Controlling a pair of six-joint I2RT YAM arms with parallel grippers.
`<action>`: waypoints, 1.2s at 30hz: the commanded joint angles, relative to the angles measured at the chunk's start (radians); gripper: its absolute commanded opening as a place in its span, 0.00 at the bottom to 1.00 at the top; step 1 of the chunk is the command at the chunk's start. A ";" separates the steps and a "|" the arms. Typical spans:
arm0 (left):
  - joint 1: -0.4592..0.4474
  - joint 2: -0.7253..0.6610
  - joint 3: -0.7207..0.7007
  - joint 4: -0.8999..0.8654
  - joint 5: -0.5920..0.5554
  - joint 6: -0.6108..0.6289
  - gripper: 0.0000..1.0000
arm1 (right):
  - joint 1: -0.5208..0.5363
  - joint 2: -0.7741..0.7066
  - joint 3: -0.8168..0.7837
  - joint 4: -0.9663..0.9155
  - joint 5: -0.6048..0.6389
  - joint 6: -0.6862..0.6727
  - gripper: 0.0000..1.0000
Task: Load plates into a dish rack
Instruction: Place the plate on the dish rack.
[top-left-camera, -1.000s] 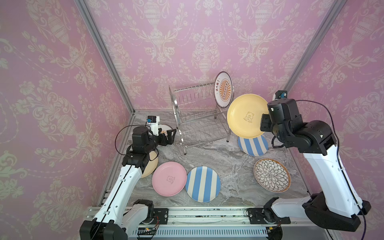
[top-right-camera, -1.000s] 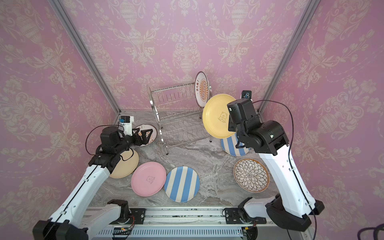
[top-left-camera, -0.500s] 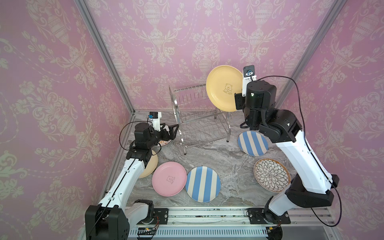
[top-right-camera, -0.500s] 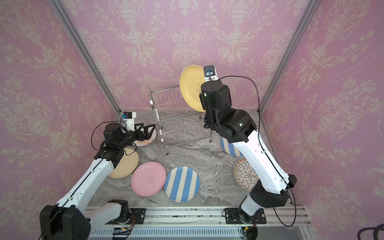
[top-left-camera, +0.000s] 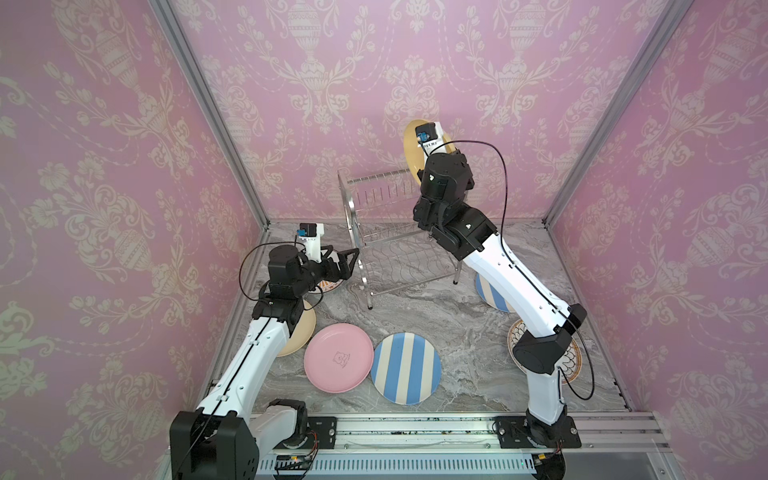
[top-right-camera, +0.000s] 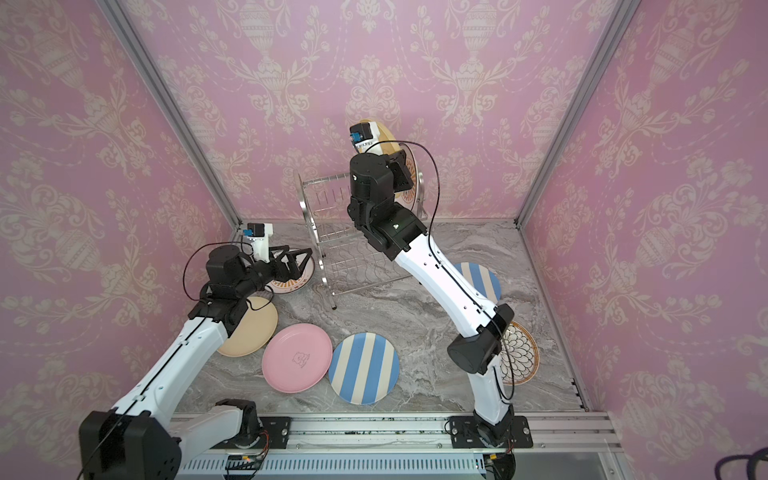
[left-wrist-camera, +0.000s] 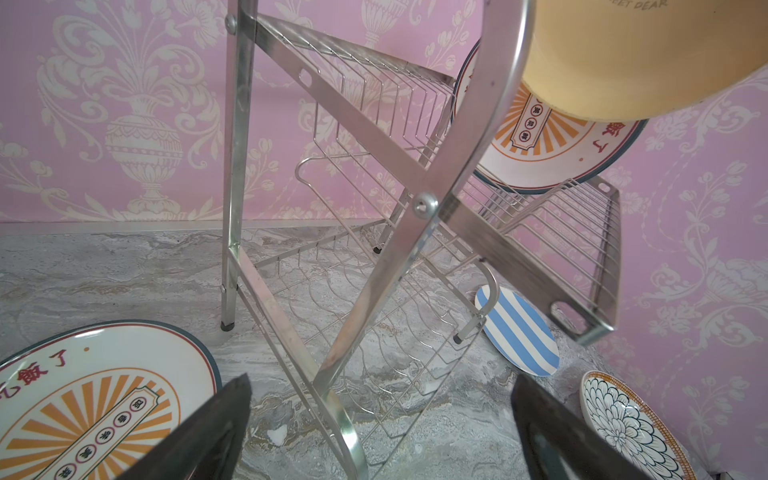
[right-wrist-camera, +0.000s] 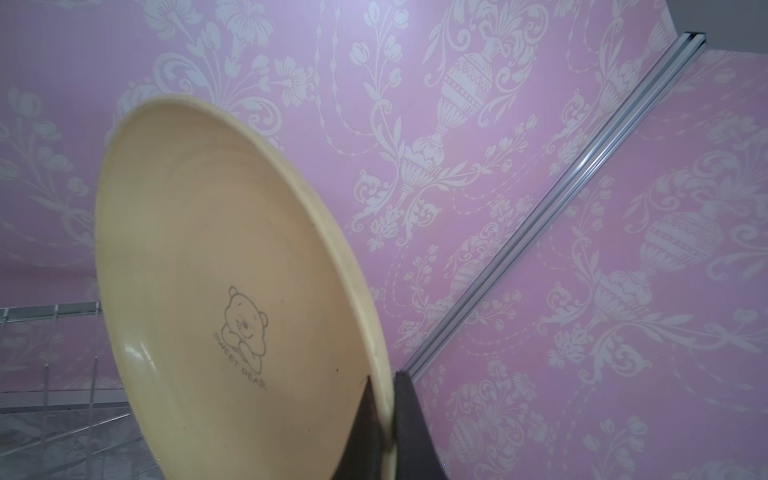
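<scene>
End effector on the right arm (right-wrist-camera: 384, 376) is clamped on the rim of the yellow plate (right-wrist-camera: 216, 270), holding it on edge above the dish rack (top-left-camera: 386, 237), near 1 sunburst plate (left-wrist-camera: 552, 153) slotted up top. Left end effector (left-wrist-camera: 380, 380) is wide open.

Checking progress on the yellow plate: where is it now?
In both top views the yellow plate is up in the right gripper, above the rack's right end, near the sunburst plate standing there.

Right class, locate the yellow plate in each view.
In a top view: yellow plate above dish rack, behind right wrist.
In a top view: same.
Left wrist: overlaps the racked sunburst plate.
Right wrist: close up, right gripper pinching its rim.
Shared landmark: dish rack.
</scene>
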 joint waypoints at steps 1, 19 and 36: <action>0.007 -0.010 -0.008 0.015 0.031 -0.018 0.99 | -0.005 0.046 0.040 0.321 0.129 -0.295 0.00; 0.006 -0.003 -0.024 0.054 0.070 -0.050 0.99 | -0.035 0.153 0.116 0.189 0.181 -0.228 0.00; -0.005 0.007 -0.006 0.023 0.080 -0.032 0.99 | -0.073 0.166 0.207 -0.394 0.068 0.324 0.00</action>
